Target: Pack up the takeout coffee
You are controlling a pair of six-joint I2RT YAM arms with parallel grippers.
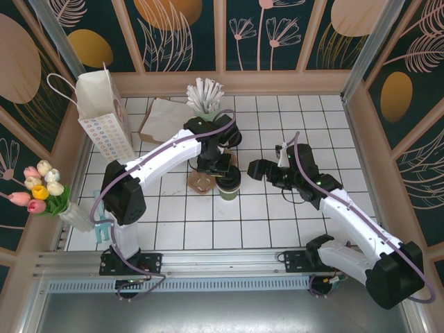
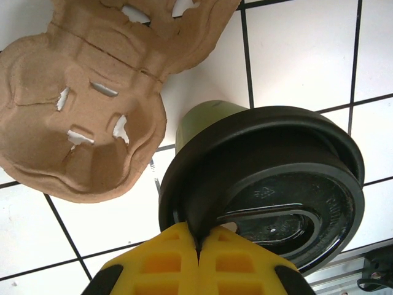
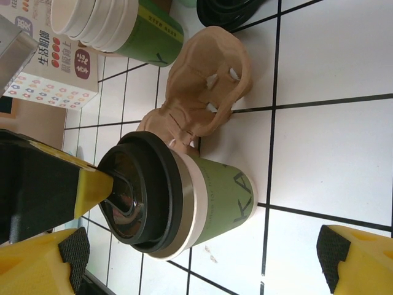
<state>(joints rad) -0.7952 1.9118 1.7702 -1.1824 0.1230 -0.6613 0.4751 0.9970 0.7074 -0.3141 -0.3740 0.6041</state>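
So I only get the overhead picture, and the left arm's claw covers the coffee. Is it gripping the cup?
Observer: It doesn't look so. In its wrist camera the left gripper is shut, its yellow fingertips pressed together against the black lid of the takeout coffee.
Visitor: Is the cup sitting in that brown tray?
Observer: No. It stands on the white tile, and the pulp carrier lies empty beside it.
Visitor: And the other claw?
Observer: The right gripper is wide open, with the cup ahead between its fingers, untouched.
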